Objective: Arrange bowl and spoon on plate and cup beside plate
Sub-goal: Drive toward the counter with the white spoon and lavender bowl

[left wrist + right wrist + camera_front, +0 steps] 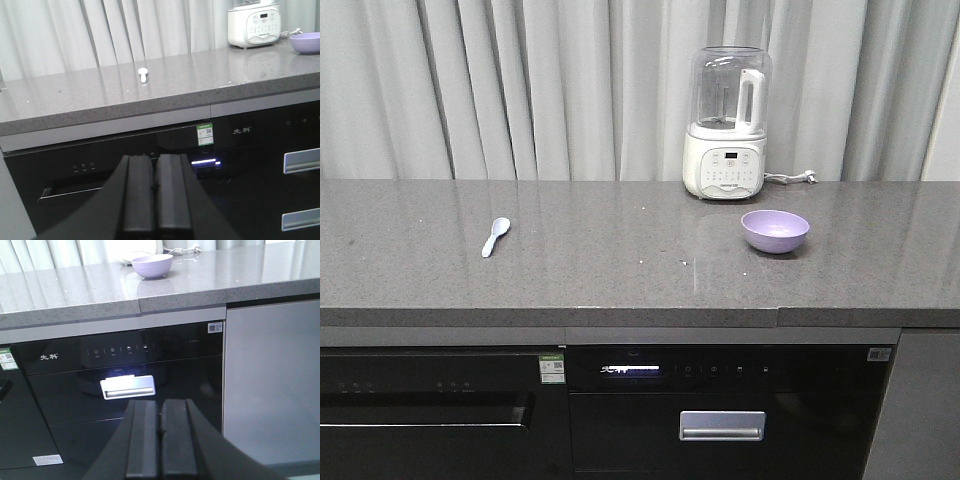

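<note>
A lavender bowl (775,230) stands on the right part of the grey counter (620,270), also in the right wrist view as the bowl (152,266) and at the edge of the left wrist view as the bowl (305,42). A pale spoon (495,237) lies on the left part of the counter; the left wrist view shows the spoon (143,75) too. The plate and the cup are out of view. My left gripper (154,187) is shut and empty, in front of the black cabinet fronts. My right gripper (160,432) is likewise shut and empty, a little above counter height.
A white blender (725,125) with a clear jug stands at the back of the counter, its cord (790,178) trailing right. Grey curtains hang behind. Below the counter are black appliance fronts (620,410) with a silver handle (722,426) and a grey panel (272,385) at right.
</note>
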### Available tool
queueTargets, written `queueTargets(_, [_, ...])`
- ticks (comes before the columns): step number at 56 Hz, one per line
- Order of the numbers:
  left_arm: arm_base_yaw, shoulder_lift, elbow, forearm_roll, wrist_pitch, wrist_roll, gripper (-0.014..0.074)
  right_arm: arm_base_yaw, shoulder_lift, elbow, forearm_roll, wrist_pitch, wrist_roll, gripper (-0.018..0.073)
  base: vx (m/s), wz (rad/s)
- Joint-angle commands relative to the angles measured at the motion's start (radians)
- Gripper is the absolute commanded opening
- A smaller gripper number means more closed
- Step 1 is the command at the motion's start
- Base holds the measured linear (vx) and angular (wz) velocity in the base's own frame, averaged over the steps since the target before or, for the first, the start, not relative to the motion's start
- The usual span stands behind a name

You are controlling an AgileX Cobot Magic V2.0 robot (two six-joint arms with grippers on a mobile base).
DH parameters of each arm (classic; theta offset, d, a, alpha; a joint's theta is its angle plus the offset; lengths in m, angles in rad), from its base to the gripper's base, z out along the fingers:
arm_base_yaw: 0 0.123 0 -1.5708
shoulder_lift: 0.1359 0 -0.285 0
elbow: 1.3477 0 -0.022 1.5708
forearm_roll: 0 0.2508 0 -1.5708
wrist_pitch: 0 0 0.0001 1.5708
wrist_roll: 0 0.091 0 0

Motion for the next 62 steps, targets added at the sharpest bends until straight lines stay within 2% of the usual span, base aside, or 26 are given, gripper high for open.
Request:
queueTargets(1, [0.002,-0.015,-0.024,-0.002,-0.083,-0.004,-0.0003,-0.005,-0.004,0.003,-0.013,-0.082,0.000,-0.0008,0.00,0.00])
queueTargets(62, [0.002,-0.015,-0.024,-0.002,-0.083,-0.004,-0.0003,-0.005,-0.004,0.003,-0.013,-0.081,0.000,-0.0008,0.01,0.00])
